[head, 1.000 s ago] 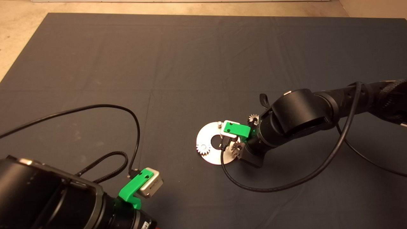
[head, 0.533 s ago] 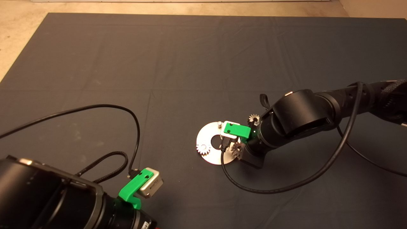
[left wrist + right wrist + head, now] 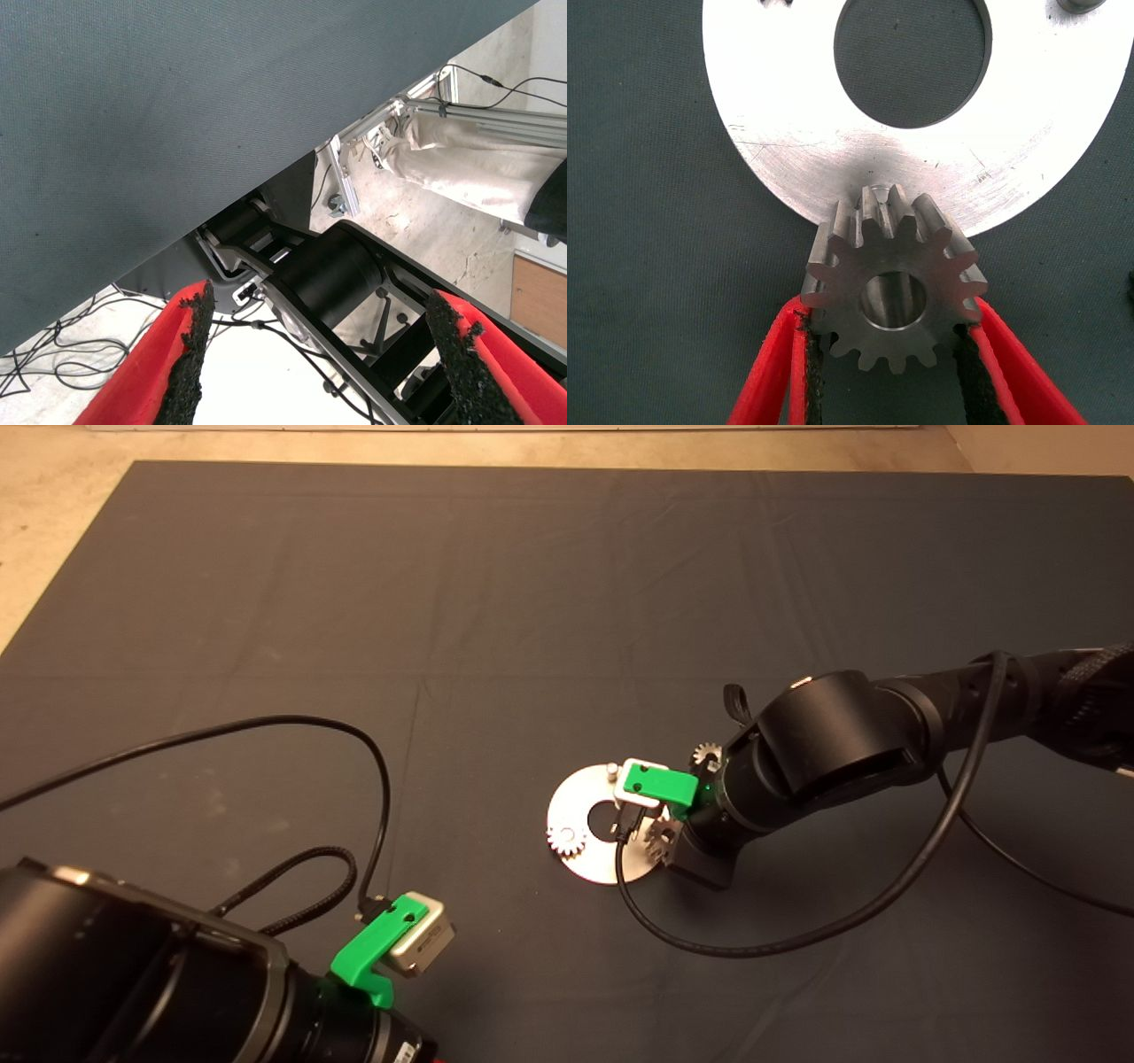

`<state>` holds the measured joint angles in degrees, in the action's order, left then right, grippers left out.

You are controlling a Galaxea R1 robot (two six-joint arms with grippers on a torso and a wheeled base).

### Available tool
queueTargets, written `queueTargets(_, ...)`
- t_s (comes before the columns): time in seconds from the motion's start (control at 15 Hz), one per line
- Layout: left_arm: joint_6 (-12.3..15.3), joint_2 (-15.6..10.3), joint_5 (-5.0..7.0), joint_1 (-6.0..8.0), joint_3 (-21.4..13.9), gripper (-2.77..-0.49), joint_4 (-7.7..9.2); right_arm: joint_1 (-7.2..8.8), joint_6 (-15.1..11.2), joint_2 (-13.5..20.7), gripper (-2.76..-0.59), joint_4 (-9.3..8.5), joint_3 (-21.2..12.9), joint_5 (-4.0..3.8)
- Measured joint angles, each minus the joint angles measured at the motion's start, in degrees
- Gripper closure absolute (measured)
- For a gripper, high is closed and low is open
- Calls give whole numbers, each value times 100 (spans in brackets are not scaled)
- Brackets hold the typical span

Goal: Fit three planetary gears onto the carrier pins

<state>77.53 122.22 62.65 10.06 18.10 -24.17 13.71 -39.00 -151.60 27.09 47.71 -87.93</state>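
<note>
My left gripper [image 3: 390, 943] sits parked low left, red fingers [image 3: 182, 354] spread on nothing. On the shiny flat disc [image 3: 580, 859] I see one gear [image 3: 564, 839] seated flat, bore up. My right gripper [image 3: 890, 350] pinches a dull-grey toothed gear [image 3: 890, 288] at the disc's rim, bore facing my wrist camera. Another gear [image 3: 705, 755] lies on the dark mat [image 3: 443, 602].

The head camera looks down from above on the whole mat [image 3: 496, 602]. The right wrist camera sits close over the disc [image 3: 788, 168], shared with the head view. The left wrist camera faces past the mat's edge to the floor [image 3: 416, 212].
</note>
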Motion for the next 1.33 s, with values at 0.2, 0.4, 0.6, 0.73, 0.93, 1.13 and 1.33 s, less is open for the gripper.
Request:
queueTargets(0.2, 0, 0, -35, 0, 0, -165, -1, 0, 20, 0, -83, 2, 15, 0)
queueTargets(0.4, 0, 0, -81, 0, 0, -165, -1, 0, 22, 0, -83, 2, 41, 0)
queueTargets(0.6, 0, 0, -83, 0, 0, -165, 0, -2, 22, -2, -84, 2, 51, 0)
queueTargets(0.73, 2, 0, -83, 0, 0, -165, 0, 0, 22, -2, -84, 2, 51, 0)
queueTargets(0.93, 0, 0, -124, 0, 0, -165, -1, 0, 25, -24, -83, 2, 51, 1)
queueTargets(1.13, 2, 0, -162, 0, 0, -165, -1, -2, 25, -35, -83, 2, 51, 1)
queueTargets(1.33, 0, 0, -168, 0, 0, -165, 0, -2, 28, -46, -83, 2, 51, 0)
